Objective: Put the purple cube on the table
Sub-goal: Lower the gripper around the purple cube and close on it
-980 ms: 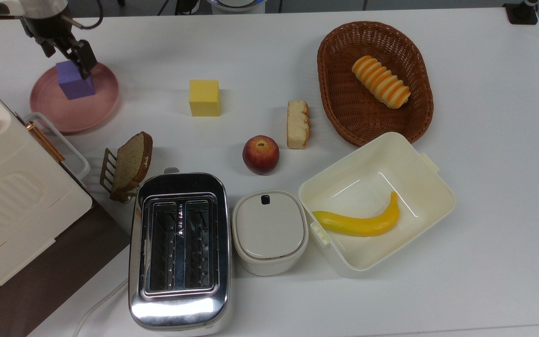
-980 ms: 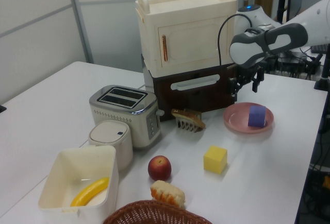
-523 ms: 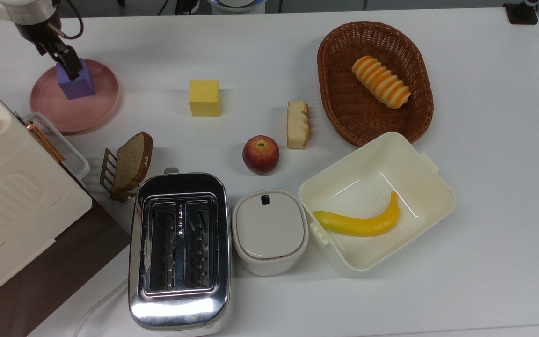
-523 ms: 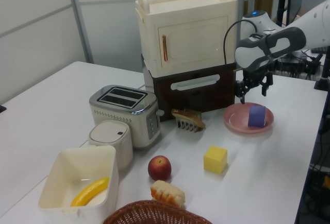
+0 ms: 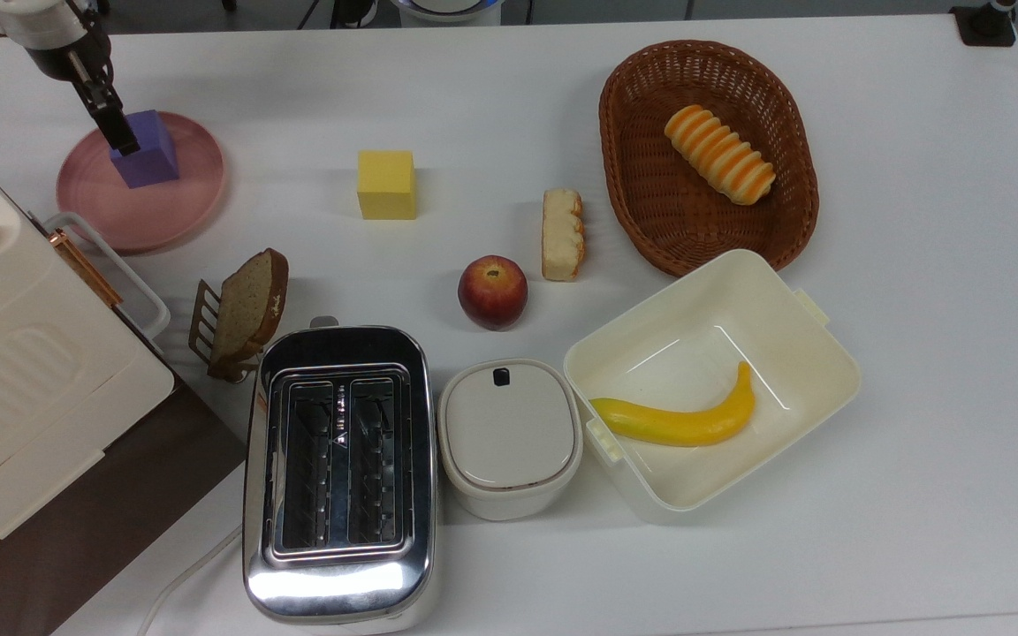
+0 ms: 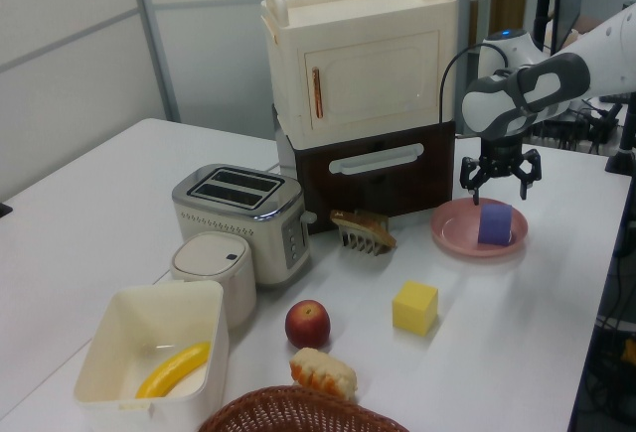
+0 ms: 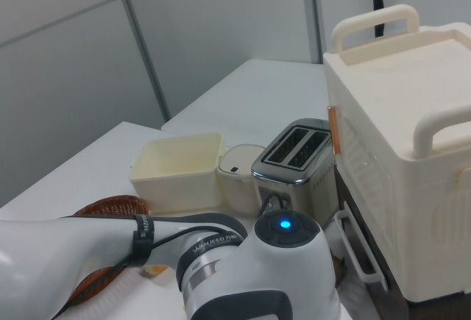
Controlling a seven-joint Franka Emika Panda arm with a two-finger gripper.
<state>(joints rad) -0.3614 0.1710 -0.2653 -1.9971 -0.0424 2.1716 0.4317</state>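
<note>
Pointing down, the hand (image 6: 500, 185) hovers spread above the purple cube (image 6: 494, 223)

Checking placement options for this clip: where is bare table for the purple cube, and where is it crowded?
The purple cube sits on the pink plate. Bare table lies between the plate and the yellow cube, above both in the top view, and on the top view's right. It is crowded around the toaster, apple and lunch box.

Bare counter (image 5: 491, 97) lies open between the pink plate (image 5: 164, 212) and the yellow cube (image 5: 386, 184). The cream cabinet (image 6: 363, 65) crowds the plate's other side, the toast rack (image 5: 239, 314) nearby.
</note>
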